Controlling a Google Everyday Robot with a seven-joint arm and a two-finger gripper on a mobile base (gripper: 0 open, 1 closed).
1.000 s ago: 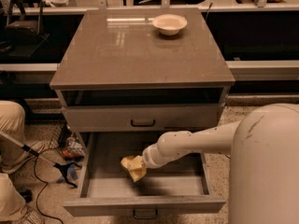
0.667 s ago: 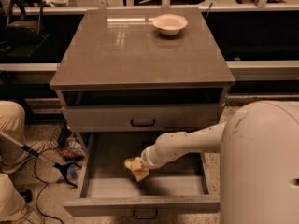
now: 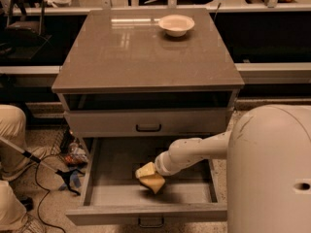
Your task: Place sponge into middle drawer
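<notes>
Nearest you, the middle drawer (image 3: 112, 194) is standing pulled out, its thick front lip at 6 o'clock. The gripper (image 3: 157, 172) is reaching in from 3 o'clock and hanging over the tray floor near its centre. Its fingers have let go of the sponge (image 3: 150, 177), which is tilting with one corner pointing down at the floor.

Here is what I judge could go wrong for you. Released from this tilt, the soft block could be bouncing or rolling toward the front lip instead of settling flat. If you are pulling the arm out toward 3 o'clock too low, it could be catching the drawer's side wall. If you are lifting toward 12 o'clock, it could be knocking the closed drawer front (image 3: 107, 123) above.

Farther back, the white bowl (image 3: 176, 24) is sitting untouched at the table's (image 3: 126, 57) far edge.

Against the earlier frame, the sponge and gripper are now sitting slightly further toward 3 o'clock, closer to mid-drawer.
</notes>
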